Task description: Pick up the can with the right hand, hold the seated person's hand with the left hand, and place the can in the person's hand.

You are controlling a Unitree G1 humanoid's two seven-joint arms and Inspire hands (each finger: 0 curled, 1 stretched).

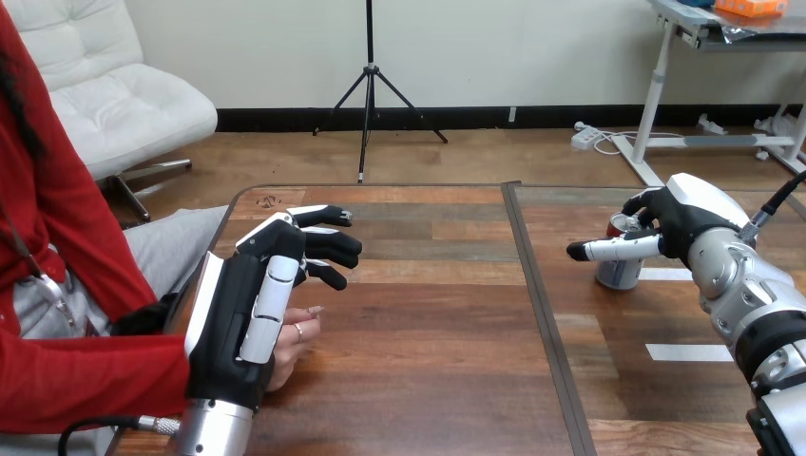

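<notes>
A: What's closest?
B: The left hand (pixel 249 313), lying over the person's hand (pixel 297 334) at the left edge of the desk (pixel 428 380). Its fingers (pixel 333 249) are stretched out loosely, curled round nothing.
A: And the can?
B: Farther back on the right, the can (pixel 620 274) stands on the desk. The right hand (pixel 680 223) is open round it, thumb in front, fingers behind.
</notes>
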